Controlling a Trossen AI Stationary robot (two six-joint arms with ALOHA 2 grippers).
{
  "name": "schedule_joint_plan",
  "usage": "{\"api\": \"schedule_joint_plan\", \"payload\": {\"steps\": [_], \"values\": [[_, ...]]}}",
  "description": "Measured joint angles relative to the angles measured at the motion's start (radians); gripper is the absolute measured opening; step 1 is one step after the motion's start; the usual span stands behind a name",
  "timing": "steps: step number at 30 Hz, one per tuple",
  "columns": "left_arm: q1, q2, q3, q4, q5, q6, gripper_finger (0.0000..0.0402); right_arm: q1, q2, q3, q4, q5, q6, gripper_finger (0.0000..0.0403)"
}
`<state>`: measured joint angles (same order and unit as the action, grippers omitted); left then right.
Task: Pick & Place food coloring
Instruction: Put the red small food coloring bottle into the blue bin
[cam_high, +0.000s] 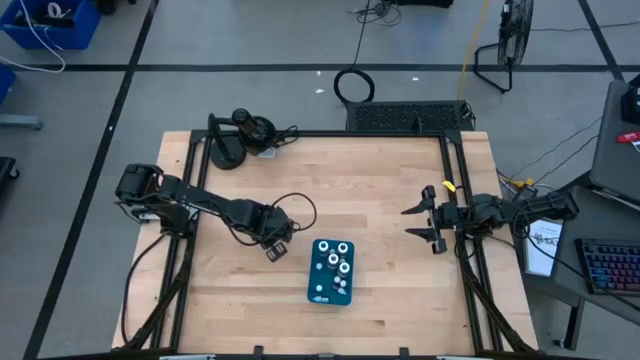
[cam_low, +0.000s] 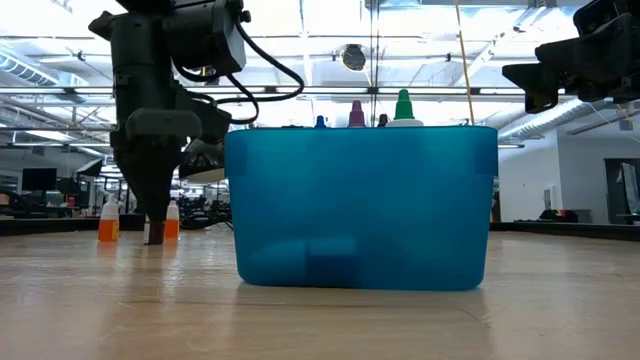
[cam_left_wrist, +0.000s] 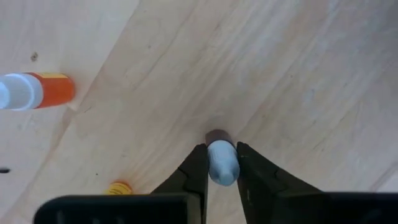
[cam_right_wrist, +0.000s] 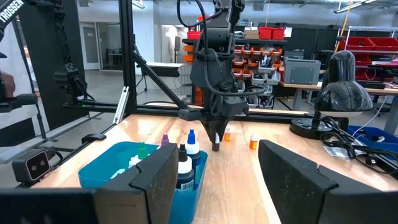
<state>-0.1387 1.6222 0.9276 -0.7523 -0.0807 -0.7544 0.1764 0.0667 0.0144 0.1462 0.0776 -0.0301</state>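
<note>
On table, left of tray: small brown-bodied bottle (cam_left_wrist: 222, 163) with a white cap, standing upright on the wood, pinched at the cap between the left gripper's fingers.
Bottle look: tiny, dark brown body, pale rounded cap; far narrower than the gripper holding it. Low view shows its base (cam_low: 154, 234) touching the tabletop.
Left gripper (cam_left_wrist: 221, 167): pressed in on the brown bottle, one finger each side of the cap, pointing straight down. High view puts it (cam_high: 277, 247) just left of the tray.
Loose bottles: two orange ones with white caps near the held bottle, one (cam_low: 108, 222) on its far side, one (cam_low: 172, 221) just beside it, both upright. Left wrist view shows one orange bottle (cam_left_wrist: 37, 91) apart from the fingers, and a yellow-orange one (cam_left_wrist: 119, 187) at the finger base, partly hidden.
Tray (cam_high: 331, 271): teal rectangular bin, near the table's front middle. Holds several upright bottles; white caps visible from above.
Tray contents: green tip (cam_low: 403, 106), purple tip (cam_low: 356, 112) and a blue tip (cam_low: 320, 122) poke above the rim; right wrist view shows dark and blue bodies (cam_right_wrist: 184, 169) inside.
Right gripper (cam_high: 424, 222): fingers spread, holding nothing, above the table's right edge, well apart from the tray.
Table (cam_high: 380, 180): light wood, black frame.
Back-left corner: black lamp (cam_high: 240, 135) on a round base.
</note>
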Motion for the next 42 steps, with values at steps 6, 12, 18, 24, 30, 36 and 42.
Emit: {"api": "schedule_joint_plan", "payload": {"steps": [6, 12, 18, 24, 30, 36, 42], "values": [[-0.015, 0.001, 0.034, 0.021, 0.002, -0.004, 0.0058, 0.0, 0.0, 0.0, 0.0, 0.0, 0.0, 0.0212], [-0.097, 0.001, 0.213, 0.024, -0.029, 0.03, 0.0058, 0.0, 0.0, 0.0, 0.0, 0.0, 0.0, 0.0212], [-0.203, 0.015, 0.437, 0.039, -0.117, 0.13, 0.0058, 0.0, 0.0, 0.0, 0.0, 0.0, 0.0, 0.0212], [-0.25, 0.169, 0.655, 0.011, -0.123, 0.279, 0.0058, 0.0, 0.0, 0.0, 0.004, 0.0, 0.0, 0.0212], [-0.233, 0.405, 0.863, -0.192, -0.05, 0.34, 0.0058, 0.0, 0.001, 0.0, 0.0, 0.0, 0.0, 0.0212], [-0.205, 0.541, 0.915, -0.238, -0.013, 0.341, 0.0058, 0.0, 0.001, 0.0, 0.0, 0.0, 0.0, 0.0212], [-0.185, 0.586, 0.916, -0.239, 0.04, 0.341, 0.0058, 0.0, 0.001, 0.0, 0.0, 0.0, 0.0, 0.0212]]}}
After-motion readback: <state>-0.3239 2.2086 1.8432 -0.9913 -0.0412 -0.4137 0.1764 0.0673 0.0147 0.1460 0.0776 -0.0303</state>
